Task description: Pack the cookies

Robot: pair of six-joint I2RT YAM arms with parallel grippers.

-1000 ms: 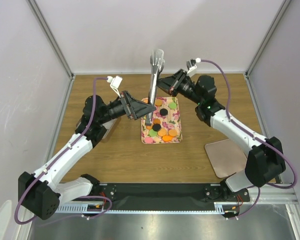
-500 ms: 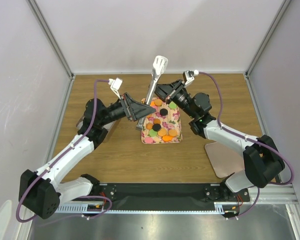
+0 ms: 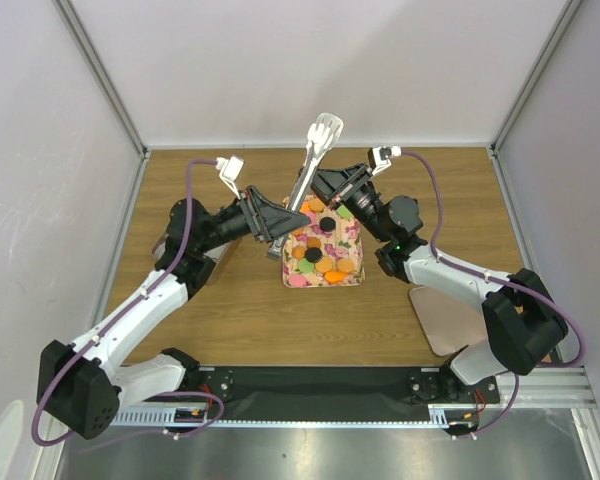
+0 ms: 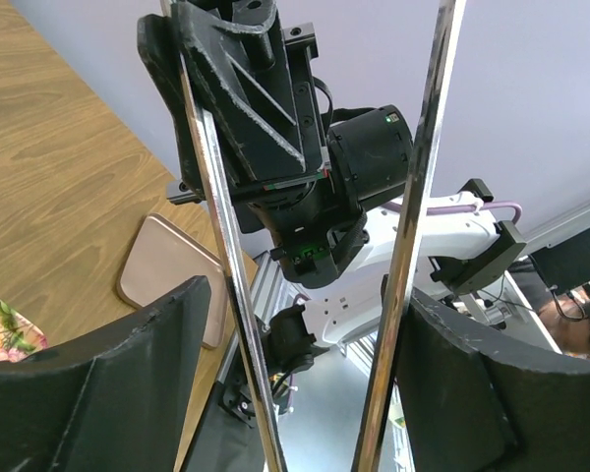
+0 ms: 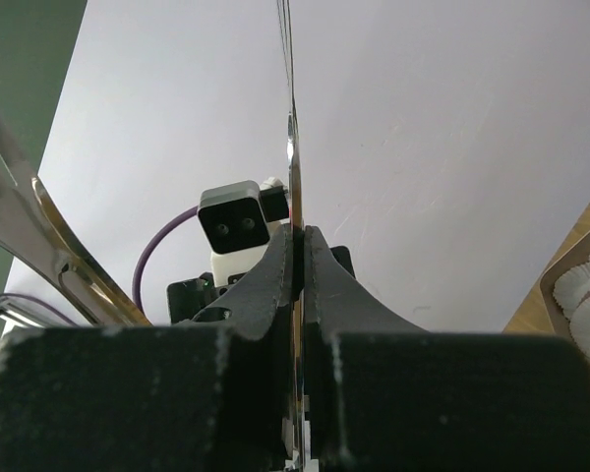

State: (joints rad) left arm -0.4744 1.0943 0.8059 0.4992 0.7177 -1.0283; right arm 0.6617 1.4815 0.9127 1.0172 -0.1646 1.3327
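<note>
Brown desk [image 3: 240, 300], from above: cookies [image 3: 325, 262] flat on floral tray [image 3: 348, 278] at centre, tongs [image 3: 310, 175] slanting toward 1 o'clock, passed between arms; left wrist: left hand [image 4: 305, 393] spread around both blades; right wrist: right hand [image 5: 297, 285] pinching one blade.

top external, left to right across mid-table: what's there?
left gripper → tongs → floral tray of cookies → right gripper overlaps, skipped → pinkish board.
</note>
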